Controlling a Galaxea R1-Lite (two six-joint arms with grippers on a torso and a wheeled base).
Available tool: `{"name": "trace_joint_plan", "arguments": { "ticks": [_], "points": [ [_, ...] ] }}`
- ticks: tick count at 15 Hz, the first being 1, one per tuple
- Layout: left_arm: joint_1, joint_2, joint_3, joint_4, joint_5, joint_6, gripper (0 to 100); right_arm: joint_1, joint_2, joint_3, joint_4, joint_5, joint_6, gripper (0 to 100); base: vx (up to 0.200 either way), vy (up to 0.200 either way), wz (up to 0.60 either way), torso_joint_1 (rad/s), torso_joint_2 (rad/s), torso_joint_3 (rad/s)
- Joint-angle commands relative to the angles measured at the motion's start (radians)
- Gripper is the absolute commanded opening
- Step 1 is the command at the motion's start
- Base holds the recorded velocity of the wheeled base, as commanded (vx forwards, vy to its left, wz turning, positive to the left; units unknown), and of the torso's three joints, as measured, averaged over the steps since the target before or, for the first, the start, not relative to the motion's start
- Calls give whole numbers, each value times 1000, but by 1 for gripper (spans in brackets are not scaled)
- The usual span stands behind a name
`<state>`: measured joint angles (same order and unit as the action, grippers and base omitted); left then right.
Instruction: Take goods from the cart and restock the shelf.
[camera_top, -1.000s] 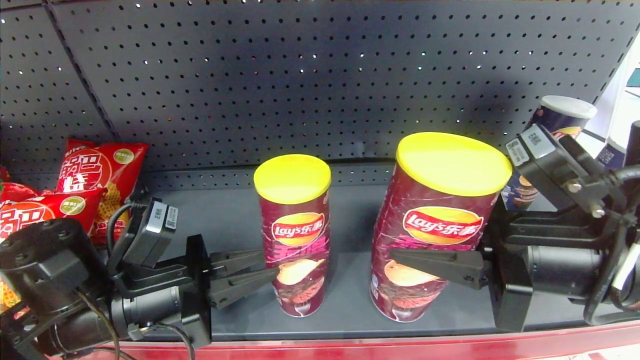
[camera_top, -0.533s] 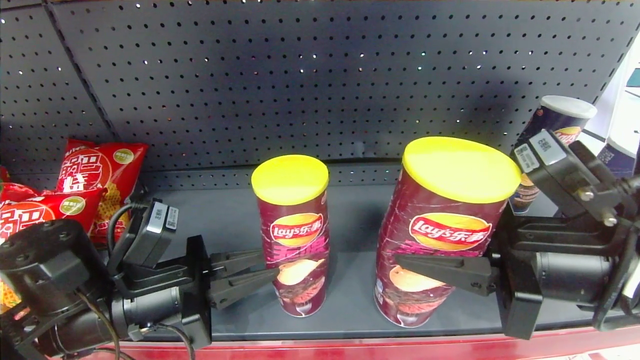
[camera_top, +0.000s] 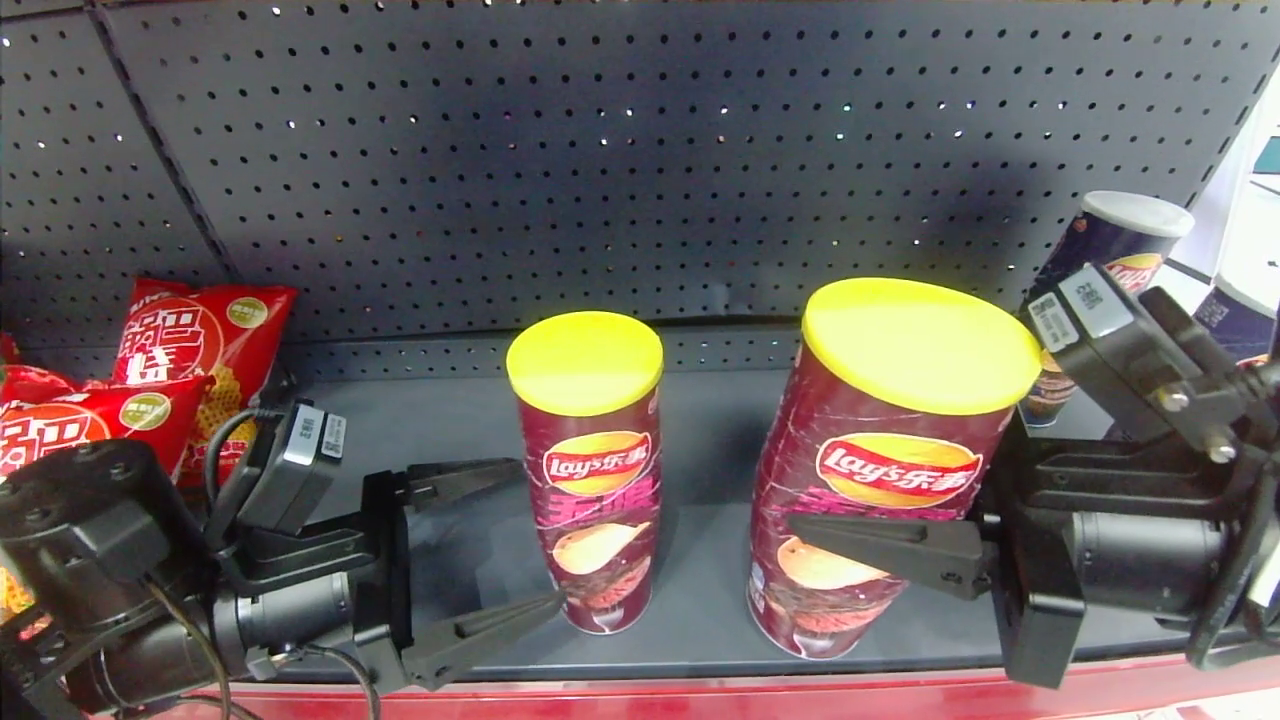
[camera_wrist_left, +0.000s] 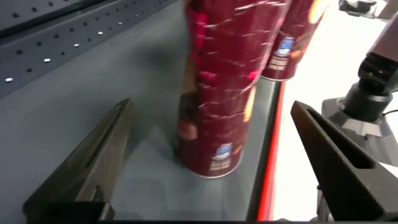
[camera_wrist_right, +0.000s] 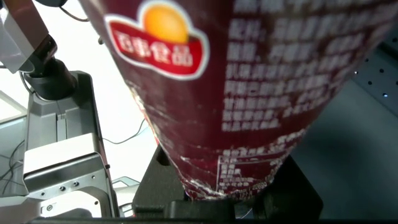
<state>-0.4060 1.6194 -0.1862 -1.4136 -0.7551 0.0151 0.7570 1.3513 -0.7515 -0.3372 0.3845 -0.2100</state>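
Note:
Two maroon chip cans with yellow lids are in view, one on the dark shelf (camera_top: 720, 430) and one held up in my right gripper. The left can (camera_top: 590, 470) stands upright, and my left gripper (camera_top: 540, 532) is open around its lower half, fingers apart from it on both sides. In the left wrist view this can (camera_wrist_left: 214, 93) rises between the spread fingers (camera_wrist_left: 87, 162), with the other can (camera_wrist_left: 292, 37) behind it. The right can (camera_top: 890, 460) leans slightly, its base near the shelf's front edge. My right gripper (camera_top: 840, 510) is shut on its lower half, and the far finger is hidden. The right wrist view shows the held can (camera_wrist_right: 249, 93) close up.
Red snack bags (camera_top: 200, 350) lie at the shelf's left end. A dark blue can (camera_top: 1120, 240) stands at the back right, behind my right wrist. A perforated panel (camera_top: 640, 150) closes the back. A red lip (camera_top: 700, 695) runs along the front edge.
My left gripper has opened and let go of the left can, which stays upright. The right can has shifted slightly right and lower in my right gripper.

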Motion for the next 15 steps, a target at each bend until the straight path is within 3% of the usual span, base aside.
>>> {"name": "trace_joint_plan", "arguments": {
  "ticks": [1,4,5,7,9,10,12,14,15],
  "points": [
    [9,-49,34,-1,-3,-1,100,1,2,0,0,1,0,0,0,0,0,0,0,0],
    [26,-193,140,1,19,-3,100,1,3,0,-2,1,0,0,0,0,0,0,0,0],
    [81,-297,169,1,28,-4,100,-2,2,0,-2,1,1,0,0,0,0,0,0,0],
    [124,-483,160,5,39,-1,100,-5,2,3,-2,1,8,0,0,0,0,0,0,0],
    [251,-679,183,64,111,-3,100,-7,8,-8,-2,1,24,0,0,0,0,0,0,0],
    [319,-797,182,193,158,-9,100,-5,9,-8,-2,1,27,0,0,0,0,0,0,0],
    [398,-1089,174,588,234,-24,100,-12,14,-16,-2,2,27,0,0,0,0,0,0,0],
    [415,-1342,102,996,323,-50,100,-28,14,-25,-2,2,29,0,0,0,0,0,0,0],
    [415,-1443,80,1150,355,-63,100,-38,16,-29,-2,4,29,0,0,0,0,0,0,0]
  ]
}}
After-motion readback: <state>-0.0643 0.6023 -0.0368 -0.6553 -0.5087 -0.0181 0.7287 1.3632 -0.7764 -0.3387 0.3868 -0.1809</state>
